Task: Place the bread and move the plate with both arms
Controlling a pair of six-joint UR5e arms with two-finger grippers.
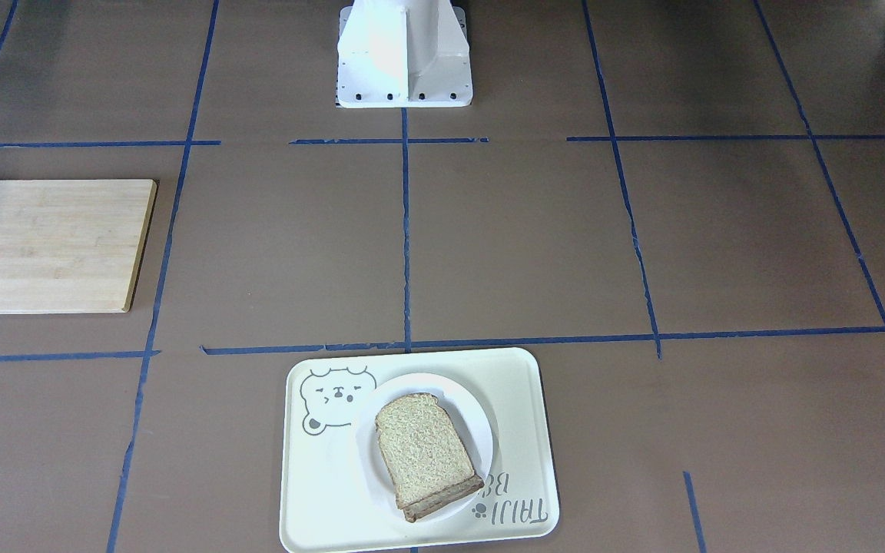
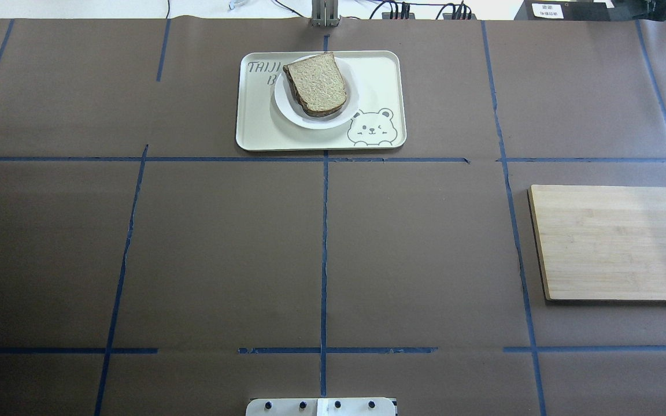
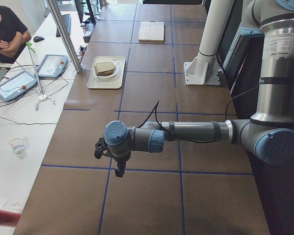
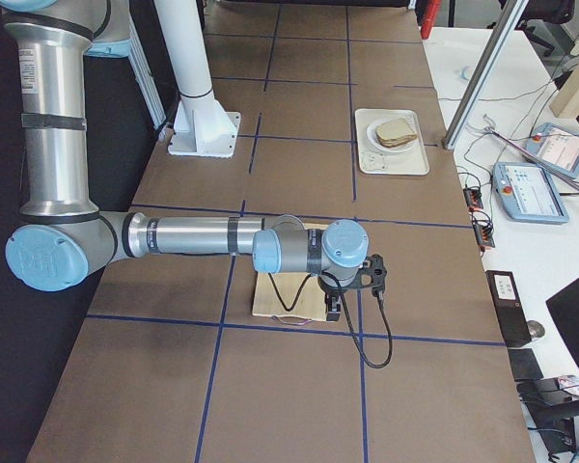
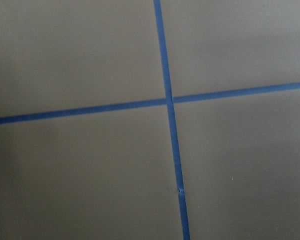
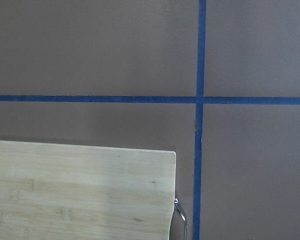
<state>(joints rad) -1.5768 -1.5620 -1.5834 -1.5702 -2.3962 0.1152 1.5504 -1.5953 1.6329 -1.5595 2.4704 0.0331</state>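
Bread (image 1: 427, 453) on plate (image 1: 478, 428), rounded top toward pedestal (image 1: 404, 61), slightly skewed.

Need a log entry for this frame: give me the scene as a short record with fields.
bread: two stacked slices, lying flat on the plate
plate: white, on the tray, partly over the tray's lettering
tray: cream, bear drawing, at the table's far middle from the robot
board: wooden, on the robot's right, nothing on it
left gripper: over bare table, far from the tray; open or shut cannot be told
right gripper: above the board; open or shut cannot be told
contact: neither gripper touches bread or plate
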